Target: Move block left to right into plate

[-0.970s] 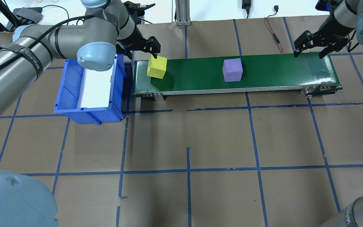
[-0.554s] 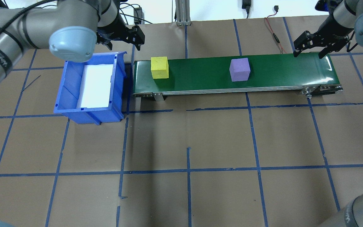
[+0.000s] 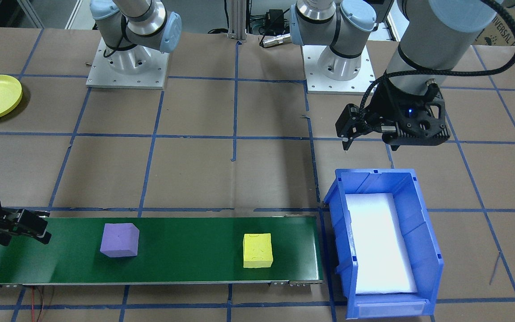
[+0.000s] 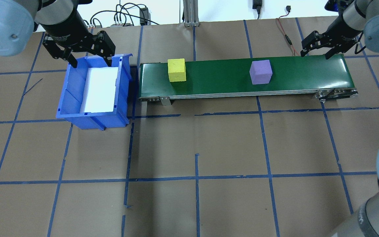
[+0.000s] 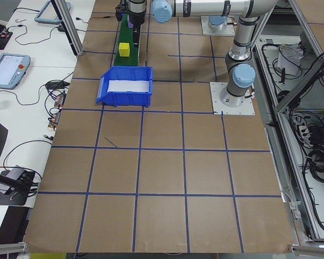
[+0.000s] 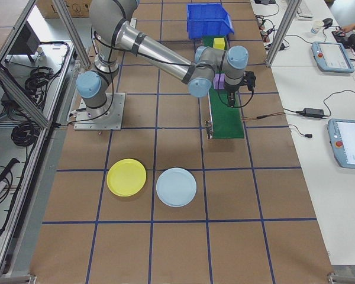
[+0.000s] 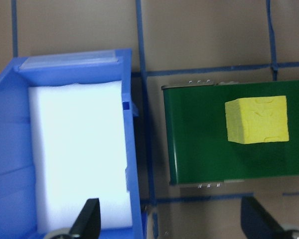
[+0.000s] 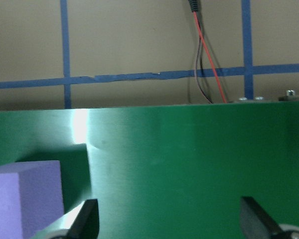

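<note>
Your left pincer (image 4: pixel 78 54), spread empty, has swung off the green belt (image 4: pixel 222 79) to the blue bin (image 4: pixel 92 92); both the yellow block (image 4: pixel 176 70) and purple block (image 4: pixel 260 72) rode rightward. Right pincer (image 4: pixel 315 49) hovers spread at the belt's far end. Only the right-side view shows the yellow plate (image 6: pixel 126 177).

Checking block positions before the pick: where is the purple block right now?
In the overhead view the purple block sits on the green conveyor belt, right of the yellow block and short of the open right gripper.

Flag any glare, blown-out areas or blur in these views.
Right wrist view: a bright glare streak on the green belt beside the purple block. Left wrist view: soft overall, and the white foam in the blue bin is blown out. Overhead: sharp, with mild sheen at the belt's right end.
</note>
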`<state>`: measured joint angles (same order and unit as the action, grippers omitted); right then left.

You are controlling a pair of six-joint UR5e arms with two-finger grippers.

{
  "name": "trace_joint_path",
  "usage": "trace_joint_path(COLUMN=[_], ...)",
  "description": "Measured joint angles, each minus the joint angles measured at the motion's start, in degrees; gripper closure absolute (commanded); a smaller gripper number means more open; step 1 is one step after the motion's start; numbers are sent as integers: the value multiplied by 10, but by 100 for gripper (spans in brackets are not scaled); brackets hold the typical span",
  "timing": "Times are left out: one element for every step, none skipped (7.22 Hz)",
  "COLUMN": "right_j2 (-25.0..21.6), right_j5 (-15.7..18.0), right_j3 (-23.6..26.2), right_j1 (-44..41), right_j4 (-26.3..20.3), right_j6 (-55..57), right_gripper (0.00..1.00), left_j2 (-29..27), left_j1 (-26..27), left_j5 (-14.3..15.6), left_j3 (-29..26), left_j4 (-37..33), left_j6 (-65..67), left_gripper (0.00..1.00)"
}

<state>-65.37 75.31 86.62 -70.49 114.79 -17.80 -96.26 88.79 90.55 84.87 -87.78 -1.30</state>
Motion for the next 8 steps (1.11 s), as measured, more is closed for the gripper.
trace_joint_path(right_j2=[2,1,0,-1,0,1,1,1], right_j5=[-28,-41,-47,-49,-51,-52,-53,-53], right_j3=[1,2,2,5,11,22,29,32], right_j1=[0,0,-1,-3,-4,-5,-6,-6], right_j4=[4,7,9,10,16,28,35,40], right_j6=[0,2,5,8,10,12,15,19], right_gripper=[0,0,0,0,0,0,0,0], left_j2=[6,9,11,12,12,12,12,12], left_j1=[-1,-1,-1,-1,-2,-2,-3,-3], left_j5=[0,0,0,1,0,0,0,0], left_j3=[6,14,17,18,18,17,17,18], left_j4=[-12,-15,-16,-14,-13,-11,-7,-2], left_j6=[2,3,3,3,3,2,0,-2], left_gripper=[0,0,0,0,0,0,0,0])
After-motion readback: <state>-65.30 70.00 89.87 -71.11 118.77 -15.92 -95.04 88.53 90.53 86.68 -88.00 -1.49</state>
